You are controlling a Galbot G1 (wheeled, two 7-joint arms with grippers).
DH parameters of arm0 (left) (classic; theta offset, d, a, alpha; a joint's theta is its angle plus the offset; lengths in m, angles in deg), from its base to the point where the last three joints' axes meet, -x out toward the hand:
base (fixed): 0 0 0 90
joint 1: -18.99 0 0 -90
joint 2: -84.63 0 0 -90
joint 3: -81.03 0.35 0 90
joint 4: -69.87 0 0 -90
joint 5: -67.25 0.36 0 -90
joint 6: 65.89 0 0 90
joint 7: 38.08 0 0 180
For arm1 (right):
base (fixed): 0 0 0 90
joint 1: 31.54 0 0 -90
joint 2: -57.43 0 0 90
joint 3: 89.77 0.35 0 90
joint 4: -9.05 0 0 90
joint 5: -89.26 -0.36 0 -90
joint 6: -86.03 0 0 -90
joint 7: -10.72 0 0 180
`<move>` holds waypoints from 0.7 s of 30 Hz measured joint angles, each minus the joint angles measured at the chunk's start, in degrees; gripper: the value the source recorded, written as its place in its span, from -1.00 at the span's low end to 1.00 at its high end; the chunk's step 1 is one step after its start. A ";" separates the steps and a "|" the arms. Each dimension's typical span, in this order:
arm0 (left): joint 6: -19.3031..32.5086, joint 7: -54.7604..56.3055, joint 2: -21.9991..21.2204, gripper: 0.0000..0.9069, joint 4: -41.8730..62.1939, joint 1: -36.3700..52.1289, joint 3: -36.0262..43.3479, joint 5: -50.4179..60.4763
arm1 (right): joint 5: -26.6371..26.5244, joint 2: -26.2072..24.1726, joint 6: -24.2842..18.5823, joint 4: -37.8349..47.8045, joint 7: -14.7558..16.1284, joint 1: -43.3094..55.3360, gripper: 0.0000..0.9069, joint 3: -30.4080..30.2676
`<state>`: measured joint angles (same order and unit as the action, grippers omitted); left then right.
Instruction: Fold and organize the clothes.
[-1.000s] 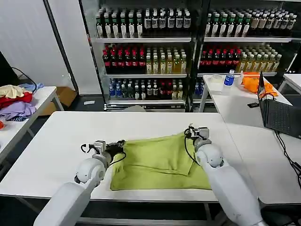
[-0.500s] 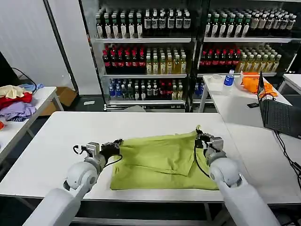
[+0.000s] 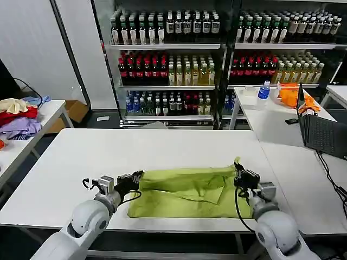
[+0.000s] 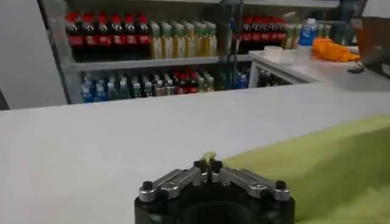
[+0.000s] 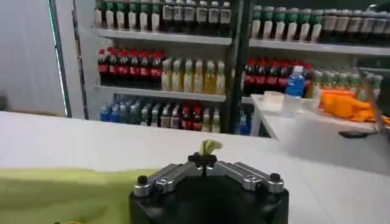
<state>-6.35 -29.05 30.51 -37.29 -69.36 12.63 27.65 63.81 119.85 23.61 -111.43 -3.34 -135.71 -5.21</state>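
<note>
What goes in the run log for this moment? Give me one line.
stage: folding | left gripper: shut on T-shirt far-left corner | right gripper: shut on far-right corner | far edge raised over white table

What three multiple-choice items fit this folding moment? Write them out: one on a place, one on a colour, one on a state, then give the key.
1. Where does the T-shirt lie?
A. On the near part of the white table
B. On the side table beside the laptop
C. On a drinks shelf

2. What colour is the T-shirt?
A. Orange
B. Yellow-green
C. Lavender

3. How do the left gripper and right gripper stand?
A. Both open above the cloth
B. Left shut on cloth, right open
C. Each shut on an edge of the T-shirt

Key: 1 A, the head view shows it spread between the two arms near the table's front edge. 2 B, the cloth is lime in all three views. 3 C, each wrist view shows a tuft of green cloth pinched between closed fingertips.
</note>
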 measured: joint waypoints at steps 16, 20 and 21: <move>2.16 2.30 -0.76 -0.96 -0.92 -3.83 -0.45 4.73 | 3.03 2.79 0.42 1.06 -0.74 -3.91 -1.00 1.11; 3.27 3.21 -1.26 -0.96 -1.53 -5.36 -0.61 6.92 | 3.48 3.37 0.56 2.20 -0.76 -3.41 -1.00 0.65; 3.53 3.38 -1.37 -0.96 -1.58 -5.64 -0.65 7.43 | 3.55 3.50 0.57 2.44 -0.75 -3.35 -1.00 0.54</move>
<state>-2.82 -25.68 29.14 -38.87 -74.99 11.98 35.08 67.37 123.35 24.18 -108.99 -4.09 -139.06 -4.67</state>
